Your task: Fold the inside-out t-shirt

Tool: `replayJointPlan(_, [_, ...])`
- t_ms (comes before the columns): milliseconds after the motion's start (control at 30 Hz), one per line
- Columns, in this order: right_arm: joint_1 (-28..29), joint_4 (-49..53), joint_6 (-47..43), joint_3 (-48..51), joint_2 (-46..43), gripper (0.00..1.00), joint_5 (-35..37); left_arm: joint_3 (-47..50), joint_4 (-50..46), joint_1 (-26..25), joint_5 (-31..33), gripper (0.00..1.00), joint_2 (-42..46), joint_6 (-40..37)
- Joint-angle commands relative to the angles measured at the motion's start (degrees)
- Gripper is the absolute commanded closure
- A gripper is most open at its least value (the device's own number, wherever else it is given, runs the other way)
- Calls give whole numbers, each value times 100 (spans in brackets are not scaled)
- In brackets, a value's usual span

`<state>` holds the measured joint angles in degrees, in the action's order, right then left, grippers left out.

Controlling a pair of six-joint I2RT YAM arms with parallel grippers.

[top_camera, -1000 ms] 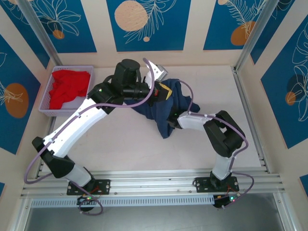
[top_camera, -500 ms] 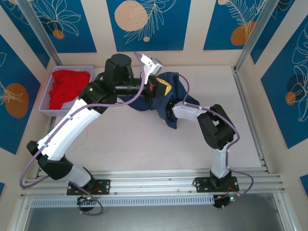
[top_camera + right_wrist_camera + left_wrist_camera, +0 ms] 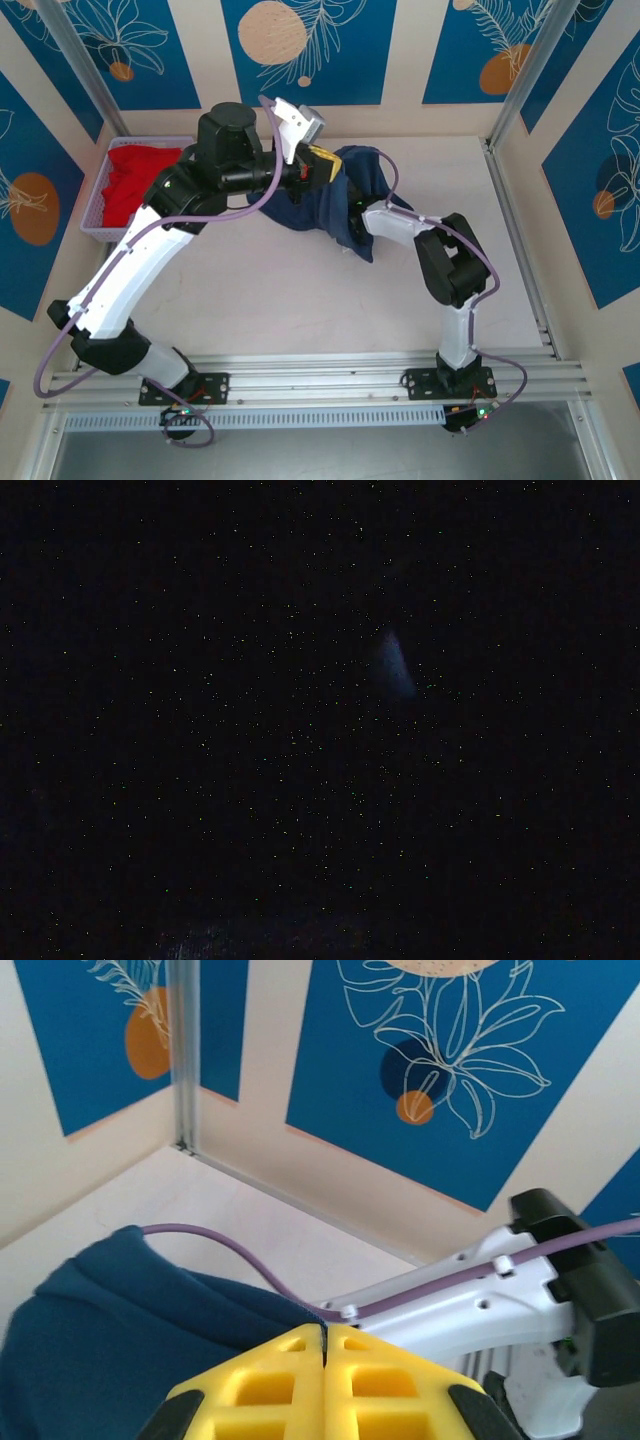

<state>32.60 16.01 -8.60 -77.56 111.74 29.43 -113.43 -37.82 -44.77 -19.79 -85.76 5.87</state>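
Evidently the inside-out t-shirt (image 3: 350, 195) is not spread out for folding: it sits as a crumpled navy heap at the far middle of the bench (image 3: 250, 290), partly lifted off the surface. The left pincer (image 3: 322, 165) is clenched, its yellow fingers (image 3: 270, 1390) pressed flat together, and it appears to be pinching an edge of the cloth. The left wrist view shows navy fabric (image 3: 100, 1330) rising right up to the fingertips. That high hold looks meant to raise one part of the garment so the rest hangs and opens.

The right arm (image 3: 400, 225) reaches in from the other side, and its wrist disappears under the draped shirt. The right wrist view is almost black, which suggests cloth lies over the lens. Whether the right pincer is released or grasping cannot be told. Probably it is feeling inside the shirt for a second hold, so the two arms can pull the garment apart or turn it.

A lavender basket (image 3: 150, 141) stands at the far left of the bench, well apart from the shirt. It holds a rumpled red garment (image 3: 135, 185), which no arm touches. Folding proper has not yet begun.
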Motion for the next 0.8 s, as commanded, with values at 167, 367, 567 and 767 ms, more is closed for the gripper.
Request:
replayJointPlan(167, [-17, 579, -347, 169, -285, 17, -645, 198, 278, -81, 634, 100, -32, -638])
replayJointPlan(367, [-224, 1554, -84, -451, 606, 14, -166, 499, 449, -82, 503, 100, -155, -606])
replayJointPlan(567, [-307, 2361, -13, -923, 1194, 16, -474, 566, 539, -65, 637, 100, -140, -587])
replayJointPlan(767, [-453, 2911, 177, -1165, 1519, 45, -1166, 738, 607, -12, 1099, 100, -34, -591])
